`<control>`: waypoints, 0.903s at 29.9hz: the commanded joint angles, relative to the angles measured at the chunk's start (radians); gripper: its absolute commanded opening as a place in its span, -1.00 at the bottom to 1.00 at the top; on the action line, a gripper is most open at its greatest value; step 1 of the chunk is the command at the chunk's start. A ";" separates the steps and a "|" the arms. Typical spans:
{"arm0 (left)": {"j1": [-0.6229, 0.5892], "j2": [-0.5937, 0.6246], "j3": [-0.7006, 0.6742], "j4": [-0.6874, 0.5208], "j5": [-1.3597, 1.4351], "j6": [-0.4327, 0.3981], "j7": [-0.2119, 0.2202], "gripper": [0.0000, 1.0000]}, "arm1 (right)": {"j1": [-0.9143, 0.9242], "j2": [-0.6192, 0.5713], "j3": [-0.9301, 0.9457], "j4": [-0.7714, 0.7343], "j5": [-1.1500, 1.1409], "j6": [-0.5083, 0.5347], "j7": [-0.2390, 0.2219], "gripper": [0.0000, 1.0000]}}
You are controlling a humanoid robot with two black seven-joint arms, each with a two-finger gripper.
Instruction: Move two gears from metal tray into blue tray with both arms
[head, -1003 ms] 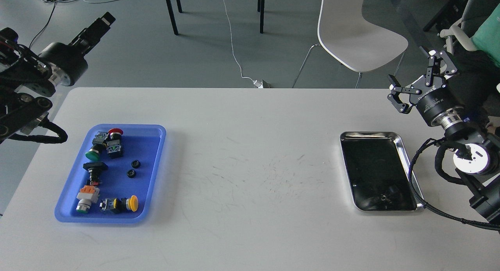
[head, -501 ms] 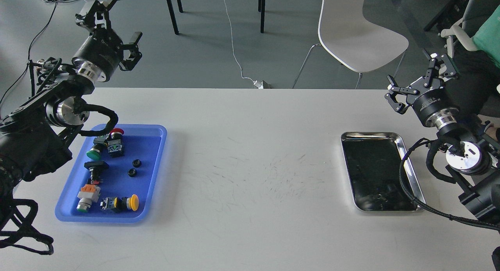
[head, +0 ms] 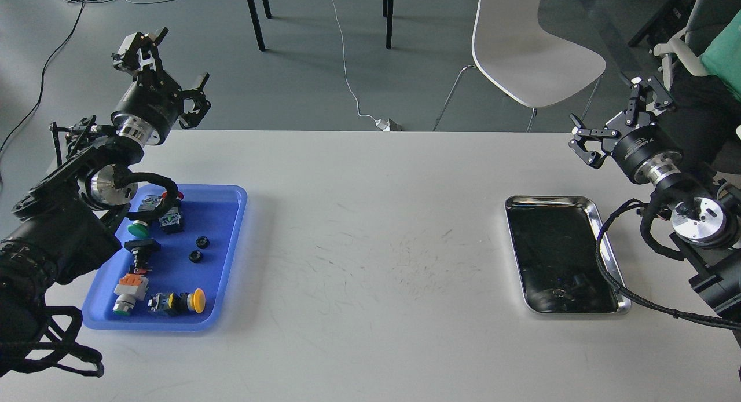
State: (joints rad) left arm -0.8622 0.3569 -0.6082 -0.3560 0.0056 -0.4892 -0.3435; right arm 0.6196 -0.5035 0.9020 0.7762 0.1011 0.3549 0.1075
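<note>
Left arm enters from the lower left, forearm rising to a silver joint disc, wrist angled up and away from the body. Left hand point(head: 165, 66) is raised, its two fingers spread wide, nothing between them. Right arm enters from the lower right, cable looped beside it, silver joint disc facing the viewer. Right hand point(head: 616, 121) points up and to the left, fingers likewise spread wide and empty.
</note>
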 commanded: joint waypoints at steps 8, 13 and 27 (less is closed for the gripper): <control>0.014 0.051 -0.120 0.000 -0.110 0.000 0.270 0.96 | 0.005 -0.046 -0.015 0.075 0.014 0.004 -0.012 0.98; 0.015 0.034 -0.122 0.000 -0.111 0.000 0.235 0.96 | 0.005 -0.036 -0.015 0.080 0.014 0.004 0.000 0.98; 0.020 0.025 -0.142 0.000 -0.116 0.000 0.147 0.96 | -0.030 -0.044 0.003 0.124 0.015 -0.004 0.001 0.98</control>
State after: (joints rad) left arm -0.8423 0.3821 -0.7481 -0.3555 -0.1080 -0.4886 -0.1923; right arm 0.6018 -0.5465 0.9017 0.9006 0.1150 0.3526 0.1075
